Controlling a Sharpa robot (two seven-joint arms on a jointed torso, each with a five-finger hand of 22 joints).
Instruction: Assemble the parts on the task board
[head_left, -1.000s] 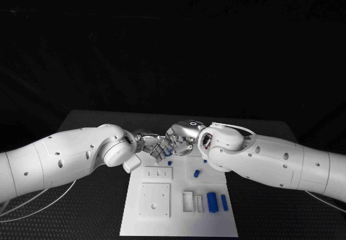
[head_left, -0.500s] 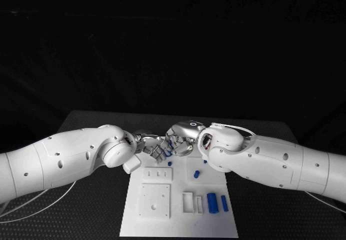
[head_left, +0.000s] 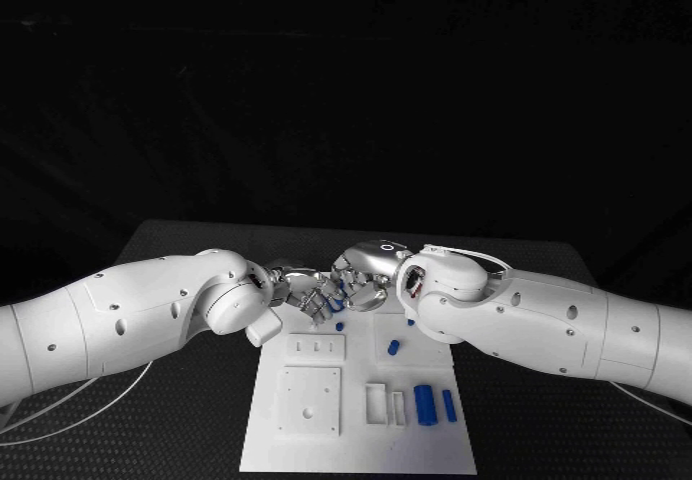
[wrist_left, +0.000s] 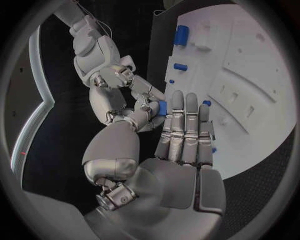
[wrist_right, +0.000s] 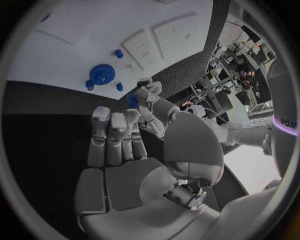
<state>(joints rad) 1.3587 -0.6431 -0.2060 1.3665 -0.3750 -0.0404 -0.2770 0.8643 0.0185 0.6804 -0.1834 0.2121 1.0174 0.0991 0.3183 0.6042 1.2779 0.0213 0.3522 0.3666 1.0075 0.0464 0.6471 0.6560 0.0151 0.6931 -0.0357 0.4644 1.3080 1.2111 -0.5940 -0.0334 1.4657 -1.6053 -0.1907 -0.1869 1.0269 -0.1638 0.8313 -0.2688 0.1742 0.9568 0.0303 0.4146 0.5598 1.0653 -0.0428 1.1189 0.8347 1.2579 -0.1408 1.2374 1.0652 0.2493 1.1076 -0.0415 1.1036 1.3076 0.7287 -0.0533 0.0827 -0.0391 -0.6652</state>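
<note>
- A small blue part (wrist_left: 162, 107) sits between the two hands at the far end of the task board (head_left: 361, 440), pinched where their fingertips meet; in the left wrist view it shows as a short blue piece against the left hand's thumb and the right hand's fingers
- The left hand (head_left: 300, 290) has its thumb pressed to the part while its other fingers (wrist_left: 185, 125) lie straight and side by side
- The right hand (head_left: 364, 275) reaches in with its thumb and a finger closed on the same blue part, its remaining fingers (wrist_right: 115, 135) held together and lightly curled
- Just below the hands, in the head view, a small blue peg (head_left: 339, 326) lies on the board, and a second blue piece (head_left: 392, 347) lies a little nearer the robot
- A small white block with slots (head_left: 317, 346) sits beside those, and a larger white square plate (head_left: 309, 399) lies nearer the robot
- At the near right of the board lie two long blue bars (head_left: 424, 403) beside white upright pieces (head_left: 376, 400)
- The right wrist view shows a round blue gear-like part (wrist_right: 101, 75) on the board
- The board rests on the black table (head_left: 173, 250)
</note>
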